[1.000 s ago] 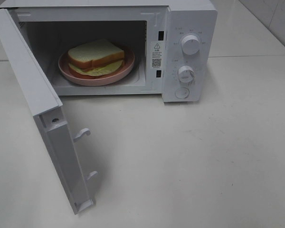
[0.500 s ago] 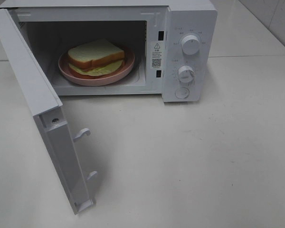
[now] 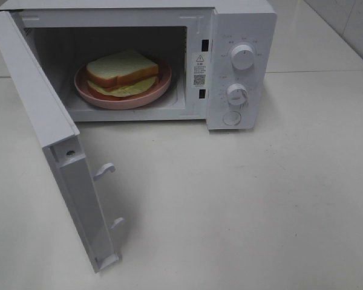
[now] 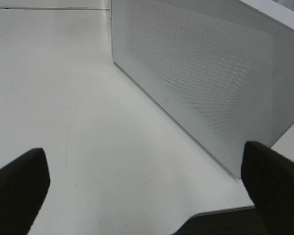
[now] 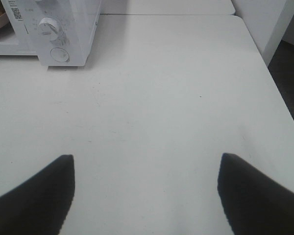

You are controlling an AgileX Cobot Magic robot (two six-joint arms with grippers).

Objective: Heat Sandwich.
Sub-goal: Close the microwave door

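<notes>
The sandwich is already placed inside the microwave, at the table's far edge. The left gripper and right gripper are spread, empty. Next, the door must be pushed shut.

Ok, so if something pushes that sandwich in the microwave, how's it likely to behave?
The sandwich is probably soft and light: its thick bread looks spongy. The top slice sits skewed over the yellowish filling, so a shove could slide the layers apart. It lies flat on the pink plate, so tipping or rolling seems unlikely.
</notes>
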